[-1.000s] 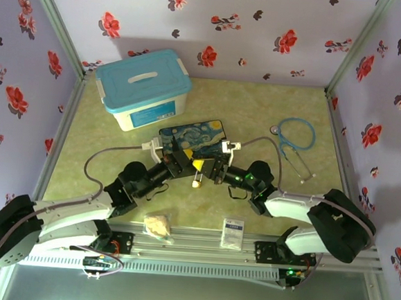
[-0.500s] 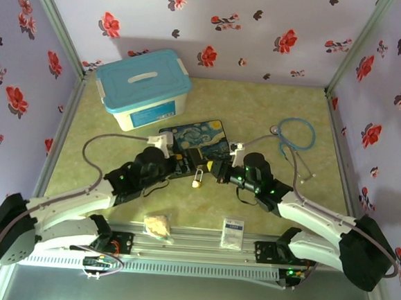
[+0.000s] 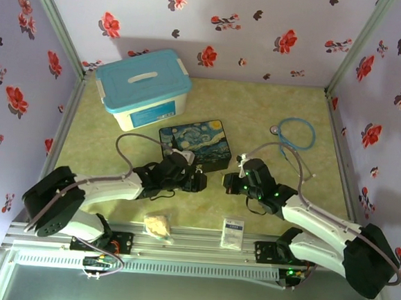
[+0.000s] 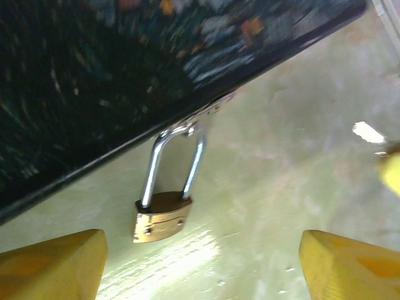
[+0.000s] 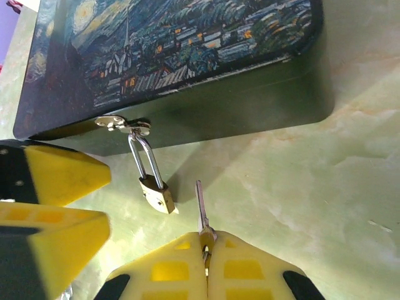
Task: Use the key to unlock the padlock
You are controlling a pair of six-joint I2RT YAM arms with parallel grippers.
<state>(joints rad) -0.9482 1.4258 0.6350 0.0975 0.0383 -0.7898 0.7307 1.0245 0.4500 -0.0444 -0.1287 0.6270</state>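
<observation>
Two arms close in on the painted tin box (image 3: 195, 141) from either side. From my left: the left gripper (image 4: 200, 250) has its jaws wide apart, with the padlock (image 4: 161, 215) between them and touching neither. Its shackle is looped through the tin's hasp, and its brass body lies on the table (image 5: 312, 187). Just to its right, the right gripper (image 5: 206, 240) is clamped on the key (image 5: 201, 206), blade pointing toward the tin. Any marking on the padlock is too blurred for me to read.

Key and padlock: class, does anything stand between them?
Nothing visible does. Only bare table separates the key, held in the shut right gripper, from the padlock. The open left gripper sits on the padlock's other side, not between.
</observation>
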